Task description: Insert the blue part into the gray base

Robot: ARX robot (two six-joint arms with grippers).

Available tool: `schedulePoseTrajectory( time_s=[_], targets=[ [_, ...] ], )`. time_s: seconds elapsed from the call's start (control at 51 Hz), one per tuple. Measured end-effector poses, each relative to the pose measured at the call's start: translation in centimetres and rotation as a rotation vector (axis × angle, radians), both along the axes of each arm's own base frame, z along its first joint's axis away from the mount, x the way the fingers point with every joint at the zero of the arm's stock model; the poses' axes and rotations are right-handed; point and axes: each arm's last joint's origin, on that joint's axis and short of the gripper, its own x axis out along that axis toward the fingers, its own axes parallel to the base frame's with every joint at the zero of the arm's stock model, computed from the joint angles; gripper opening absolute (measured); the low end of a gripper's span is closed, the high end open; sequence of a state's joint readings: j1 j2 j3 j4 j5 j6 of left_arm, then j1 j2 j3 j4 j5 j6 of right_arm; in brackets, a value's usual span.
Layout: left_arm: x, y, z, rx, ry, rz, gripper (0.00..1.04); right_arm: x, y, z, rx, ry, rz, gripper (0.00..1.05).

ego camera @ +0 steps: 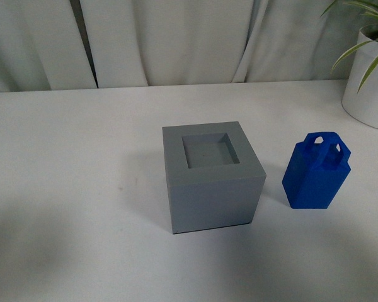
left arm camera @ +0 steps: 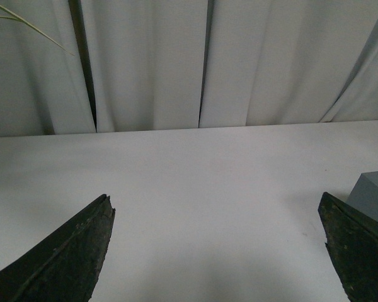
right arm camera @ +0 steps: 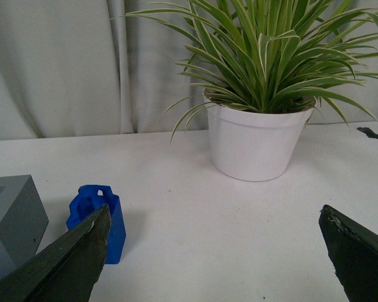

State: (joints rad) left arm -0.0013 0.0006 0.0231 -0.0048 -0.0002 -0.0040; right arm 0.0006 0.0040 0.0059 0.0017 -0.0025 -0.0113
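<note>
The gray base (ego camera: pixel 212 176) is a matte cube with a square recess in its top, standing mid-table. The blue part (ego camera: pixel 317 171) stands upright to its right, apart from it, handle loop on top. Neither arm shows in the front view. In the left wrist view my left gripper (left arm camera: pixel 217 211) is open over bare table, with a corner of the gray base (left arm camera: pixel 373 195) beside one finger. In the right wrist view my right gripper (right arm camera: pixel 214 217) is open and empty; the blue part (right arm camera: pixel 99 220) stands partly behind one finger (right arm camera: pixel 75 261), next to the gray base (right arm camera: pixel 9 223).
A white pot with a striped green plant (ego camera: pixel 368 82) stands at the table's far right; it also shows in the right wrist view (right arm camera: pixel 258 141). Pale curtains hang behind the white table (ego camera: pixel 82 163).
</note>
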Motion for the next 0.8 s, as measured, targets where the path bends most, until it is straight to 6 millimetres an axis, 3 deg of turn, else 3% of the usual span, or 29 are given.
schedulePoseTrajectory(
  time_s=[0.686,0.804],
  targets=[
    [0.0,0.0,0.0,0.0,0.0,0.0,0.99,0.0,0.0,0.0,0.0,0.0,0.0,0.97],
    [0.0,0.0,0.0,0.0,0.0,0.0,0.99,0.2,0.09,-0.11,0.024,0.147,0.024,0.97]
  ],
)
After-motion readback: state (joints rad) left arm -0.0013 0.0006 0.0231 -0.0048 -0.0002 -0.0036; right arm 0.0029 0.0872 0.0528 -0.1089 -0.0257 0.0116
